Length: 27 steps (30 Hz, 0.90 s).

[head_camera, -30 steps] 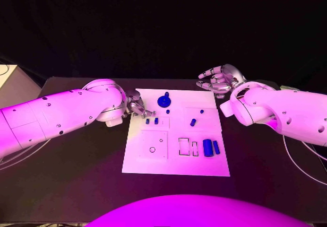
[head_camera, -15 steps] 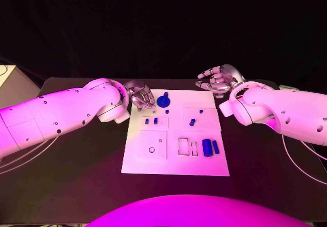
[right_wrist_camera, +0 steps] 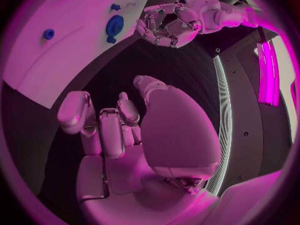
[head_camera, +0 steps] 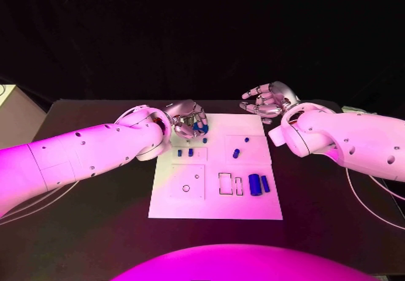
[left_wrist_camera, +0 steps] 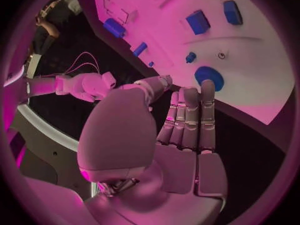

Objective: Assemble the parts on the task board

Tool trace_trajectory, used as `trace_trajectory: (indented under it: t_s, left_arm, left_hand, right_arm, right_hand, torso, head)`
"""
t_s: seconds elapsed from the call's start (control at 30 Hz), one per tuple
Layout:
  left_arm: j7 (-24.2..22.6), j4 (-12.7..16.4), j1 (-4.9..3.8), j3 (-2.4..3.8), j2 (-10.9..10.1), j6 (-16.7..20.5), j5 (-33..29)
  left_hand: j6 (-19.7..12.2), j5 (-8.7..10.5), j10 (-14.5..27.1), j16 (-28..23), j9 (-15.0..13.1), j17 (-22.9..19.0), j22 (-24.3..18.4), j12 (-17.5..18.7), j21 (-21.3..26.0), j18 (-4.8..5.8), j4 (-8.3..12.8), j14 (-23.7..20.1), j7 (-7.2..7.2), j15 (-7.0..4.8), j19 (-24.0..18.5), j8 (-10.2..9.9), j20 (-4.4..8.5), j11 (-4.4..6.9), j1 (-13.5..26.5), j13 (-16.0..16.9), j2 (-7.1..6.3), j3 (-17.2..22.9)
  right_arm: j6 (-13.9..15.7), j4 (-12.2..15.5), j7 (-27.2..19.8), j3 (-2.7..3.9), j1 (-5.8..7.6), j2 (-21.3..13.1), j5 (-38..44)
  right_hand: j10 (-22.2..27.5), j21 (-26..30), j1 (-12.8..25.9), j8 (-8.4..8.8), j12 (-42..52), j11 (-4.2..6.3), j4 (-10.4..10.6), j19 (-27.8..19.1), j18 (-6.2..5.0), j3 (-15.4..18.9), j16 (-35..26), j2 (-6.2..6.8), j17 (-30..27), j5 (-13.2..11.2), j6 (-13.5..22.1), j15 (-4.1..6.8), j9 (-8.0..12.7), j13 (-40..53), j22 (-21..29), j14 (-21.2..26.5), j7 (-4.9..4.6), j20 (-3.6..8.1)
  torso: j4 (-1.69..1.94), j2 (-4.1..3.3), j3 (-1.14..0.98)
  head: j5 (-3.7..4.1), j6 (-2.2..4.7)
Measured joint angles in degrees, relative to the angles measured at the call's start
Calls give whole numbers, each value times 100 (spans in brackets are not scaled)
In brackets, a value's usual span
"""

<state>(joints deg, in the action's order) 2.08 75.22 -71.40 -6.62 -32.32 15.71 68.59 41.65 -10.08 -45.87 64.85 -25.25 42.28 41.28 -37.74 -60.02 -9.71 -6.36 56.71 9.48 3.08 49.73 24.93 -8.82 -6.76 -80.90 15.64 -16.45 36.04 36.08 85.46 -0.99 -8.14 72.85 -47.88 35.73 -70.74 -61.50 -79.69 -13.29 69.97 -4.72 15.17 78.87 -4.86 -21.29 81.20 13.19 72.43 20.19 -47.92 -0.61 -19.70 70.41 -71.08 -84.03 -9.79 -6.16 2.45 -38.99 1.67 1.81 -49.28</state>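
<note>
The left hand [head_camera: 187,120] hangs over the far left corner of the task board [head_camera: 194,205], its silver fingers [left_wrist_camera: 190,115] straight and close together in the left wrist view, the thumb bent across beside them. Nothing lies in the palm, so it is released, not grasping. Just under the fingertips sits a round blue disc part [left_wrist_camera: 209,77], partly covered by the hand from the head camera [head_camera: 202,125].

The right hand [head_camera: 264,100] is off the board's far right corner, over the black tabletop [head_camera: 101,234]. Its fingers [right_wrist_camera: 103,130] are loosely curled and apart in the right wrist view, with nothing between them.

The board is a flat, smooth white rectangular plate with outlined square and slot-shaped recesses. Two small blue pegs [head_camera: 185,152] stand side by side on its left half, near the disc. A small blue stud [head_camera: 246,140] and a short slanted blue piece [head_camera: 236,153] lie toward the right. At the near right, two upright blue bars [head_camera: 260,184] rest beside narrow rectangular slots [head_camera: 232,184]. A small round hole [head_camera: 185,188] marks the near left square.
</note>
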Motion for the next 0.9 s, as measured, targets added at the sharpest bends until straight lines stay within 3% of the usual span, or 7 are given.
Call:
trace_trajectory:
  t_s: [0.2, 0.37, 0.7, 0.9]
  left_arm:
    - [-45, -214, 42, -16, 222, 35, 578]
    - [5, -357, 54, -31, 353, -78, 987]
    - [157, -503, 73, -45, 498, -445, 1388]
    - [209, -508, 78, -48, 530, -650, 1481]
  left_hand:
    - [90, 9, 78, 50, 180, -139, 7, 163, 0, 0, 171, 32, -53, 32, -20, -133, -20, -75, 101, -196, -14, -110]
    - [130, 9, 134, 117, 242, -198, 7, 208, 0, 0, 228, 32, -87, 31, -20, -155, -20, -72, 123, -276, 8, -167]
    - [299, 9, 153, 281, 330, -285, 47, 268, -67, 0, 265, 85, -90, 40, 3, -201, -42, -52, 156, -393, 42, -204]
    - [439, 9, -87, 508, 424, -309, 105, 293, -160, 1, 290, 208, -90, 20, 44, -283, -41, -20, 214, -495, 54, -180]
  right_arm:
    - [-2, 4, -30, 0, 0, 13, -5]
    - [-4, 8, -47, 0, 0, 19, -9]
    - [-7, 12, -62, 0, 0, 31, -13]
    - [-8, 13, -67, 0, 0, 33, -15]
  right_hand:
    - [1, 0, 0, 0, 0, 1, -16, 0, 0, -16, 0, 0, -10, 0, 0, 0, 0, -12, 10, 0, 0, 0]
    - [1, 0, 0, 0, 0, 1, -16, 0, 0, -16, 0, 0, -11, 0, 0, 0, 0, -13, 10, 0, 0, 0]
    - [0, -1, -1, 0, 0, 1, -16, 0, 0, -16, 0, 0, -10, 0, 0, 0, 0, -12, 10, 0, 0, 0]
    - [0, -1, -1, 0, 0, 1, -16, 0, 0, -16, 0, 0, -10, 0, 0, 0, 0, -12, 10, 0, 0, 0]
  torso:
    - [0, 0, -1]
    - [1, -1, -1]
    - [7, 2, -1]
    - [6, 6, -1]
  head:
    - [14, 10]
    - [24, 12]
    - [44, -9]
    - [60, -30]
